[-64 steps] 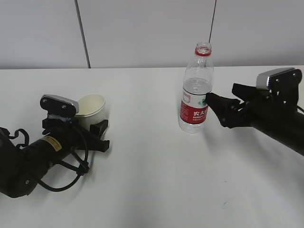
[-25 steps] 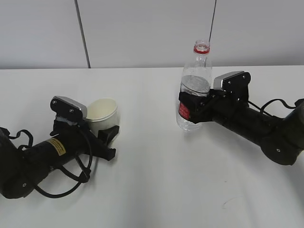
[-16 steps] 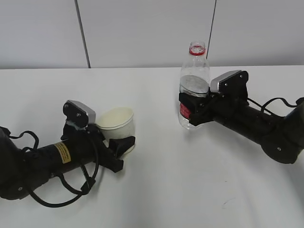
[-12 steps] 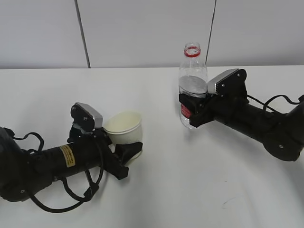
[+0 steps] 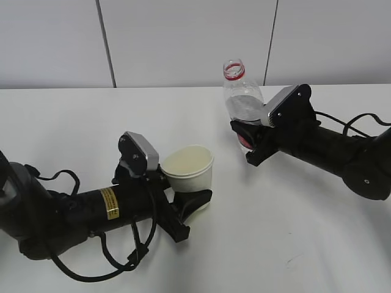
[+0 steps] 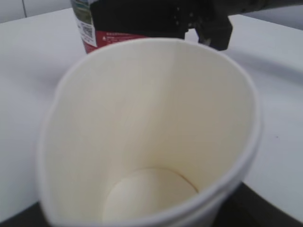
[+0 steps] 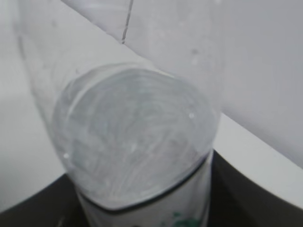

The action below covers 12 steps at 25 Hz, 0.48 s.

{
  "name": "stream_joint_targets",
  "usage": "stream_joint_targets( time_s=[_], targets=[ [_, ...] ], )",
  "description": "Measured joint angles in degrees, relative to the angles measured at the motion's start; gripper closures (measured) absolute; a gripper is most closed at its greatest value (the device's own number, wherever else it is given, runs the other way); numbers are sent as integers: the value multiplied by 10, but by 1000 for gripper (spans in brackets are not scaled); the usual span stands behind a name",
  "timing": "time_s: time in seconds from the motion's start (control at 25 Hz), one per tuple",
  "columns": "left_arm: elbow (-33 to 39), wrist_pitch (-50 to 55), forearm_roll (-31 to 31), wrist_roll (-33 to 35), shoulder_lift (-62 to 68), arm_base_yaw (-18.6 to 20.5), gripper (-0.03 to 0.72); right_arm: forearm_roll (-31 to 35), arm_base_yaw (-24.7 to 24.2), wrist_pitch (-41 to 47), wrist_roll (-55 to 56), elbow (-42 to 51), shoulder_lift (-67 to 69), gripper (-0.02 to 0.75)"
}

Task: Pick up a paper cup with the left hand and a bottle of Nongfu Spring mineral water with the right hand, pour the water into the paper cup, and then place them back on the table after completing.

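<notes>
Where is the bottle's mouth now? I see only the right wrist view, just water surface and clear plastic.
Observer: In the exterior view the bottle leans left, its open red-ringed mouth toward the paper cup but not yet over it.
Operator: Is the cup held, or on the table?
Observer: Held. The left gripper clasps its lower part, the cup upright.
Operator: Is any water in the cup?
Observer: No. The left wrist view shows its bottom dry and bare.
Operator: Does my gripper hold the label?
Observer: Yes, the right gripper is closed around the red label band.
</notes>
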Motion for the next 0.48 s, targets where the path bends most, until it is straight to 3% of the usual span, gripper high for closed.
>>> stream_joint_targets(
  time_s=[0.48],
  targets=[
    [-17,0,-12,0,0,-10,290,-3,0,-15,-250,1,-4,353]
  ],
)
